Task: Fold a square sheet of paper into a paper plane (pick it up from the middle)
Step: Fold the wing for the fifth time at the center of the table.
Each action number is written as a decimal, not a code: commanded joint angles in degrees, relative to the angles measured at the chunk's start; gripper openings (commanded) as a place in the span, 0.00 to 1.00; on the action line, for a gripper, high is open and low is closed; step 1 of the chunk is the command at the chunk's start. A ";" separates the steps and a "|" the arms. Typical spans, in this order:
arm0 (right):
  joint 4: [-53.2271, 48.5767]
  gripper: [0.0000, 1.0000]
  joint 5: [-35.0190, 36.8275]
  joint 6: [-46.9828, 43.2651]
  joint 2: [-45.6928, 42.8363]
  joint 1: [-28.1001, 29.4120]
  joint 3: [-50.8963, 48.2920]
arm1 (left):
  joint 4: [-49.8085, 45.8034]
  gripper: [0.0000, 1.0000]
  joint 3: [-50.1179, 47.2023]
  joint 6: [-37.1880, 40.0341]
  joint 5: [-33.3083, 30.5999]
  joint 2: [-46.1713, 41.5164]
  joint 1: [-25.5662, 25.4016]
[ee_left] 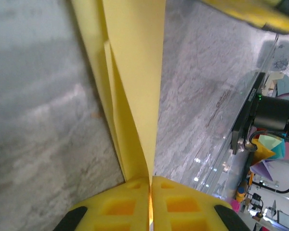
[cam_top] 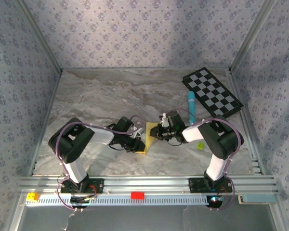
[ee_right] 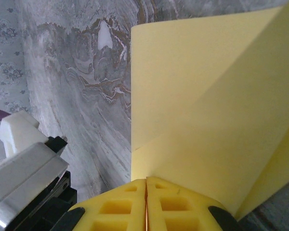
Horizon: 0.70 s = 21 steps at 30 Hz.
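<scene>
The yellow sheet of paper [cam_top: 147, 138] lies folded between the two arms on the middle of the table. In the left wrist view the paper [ee_left: 135, 82] runs upward as a narrow layered wedge, and my left gripper [ee_left: 150, 185] is shut on its lower end. The right wrist view has the paper [ee_right: 207, 110] as a broad creased sheet, with my right gripper [ee_right: 146, 185] shut on its bottom edge. Seen from the top view, the left gripper [cam_top: 138, 143] and right gripper [cam_top: 156, 133] face each other with the paper between them.
A black-and-white checkered board [cam_top: 212, 91] lies at the back right. A light-blue marker [cam_top: 190, 107] lies just behind the right arm. A tiny yellow-green ball [cam_top: 200, 145] sits beside the right arm. Metal rails [cam_top: 144, 185] border the near table edge.
</scene>
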 commanded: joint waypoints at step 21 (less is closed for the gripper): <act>-8.28 0.10 6.19 -1.81 3.11 0.52 0.05 | -10.60 0.07 -1.62 4.60 0.07 -1.74 -1.58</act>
